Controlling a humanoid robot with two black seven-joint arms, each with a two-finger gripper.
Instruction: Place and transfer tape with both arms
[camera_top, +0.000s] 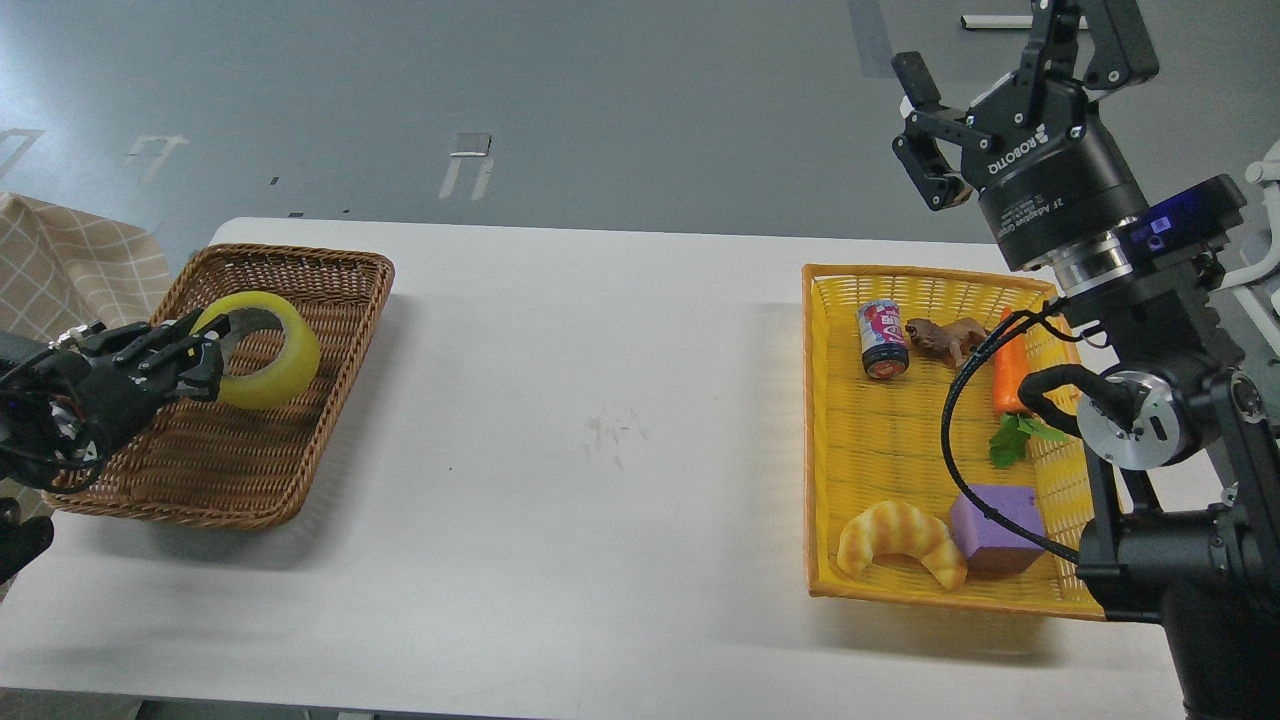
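The yellow tape (288, 362) is tilted low over the middle of the brown wicker basket (330, 400) at the left of the white table. My left gripper (212, 352) comes in from the left edge and is shut on the tape's left rim, with one finger inside the ring. I cannot tell whether the tape touches the basket floor. My right gripper (985, 62) is open and empty, held high beyond the far right corner of the yellow basket (822, 440).
The yellow basket holds a small can (882, 340), a brown toy animal (942, 338), a carrot (1008, 378), a croissant (900, 540) and a purple block (995, 528). A checked cloth (70, 270) lies at the far left.
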